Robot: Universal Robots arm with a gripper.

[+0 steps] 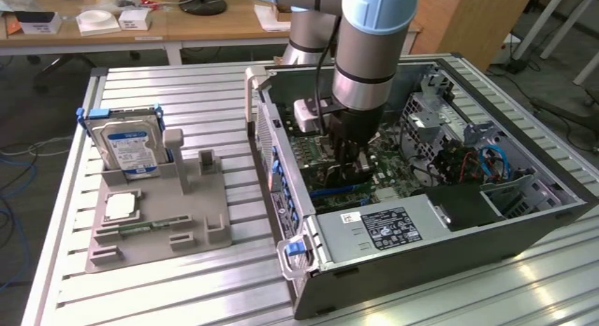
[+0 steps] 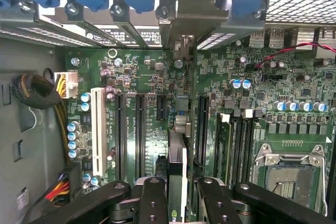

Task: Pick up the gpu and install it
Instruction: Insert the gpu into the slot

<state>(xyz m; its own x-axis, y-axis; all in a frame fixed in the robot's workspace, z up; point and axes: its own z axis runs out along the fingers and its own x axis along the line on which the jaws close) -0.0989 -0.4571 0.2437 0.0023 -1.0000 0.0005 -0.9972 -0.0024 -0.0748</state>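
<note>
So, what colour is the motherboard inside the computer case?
Green. The motherboard shows best in the wrist view.

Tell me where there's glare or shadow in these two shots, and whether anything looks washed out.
Exterior view: bright glare streaks on the ribbed metal table near the computer case; the case interior under the arm sits in shadow. Wrist view: the motherboard is evenly lit, the perforated panel at one corner is washed out white, and the dark gripper links show little detail.

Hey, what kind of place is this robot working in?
Probably a robotics lab or workshop: an open computer case on a slatted metal table, a parts fixture beside it, cluttered desks behind.
</note>
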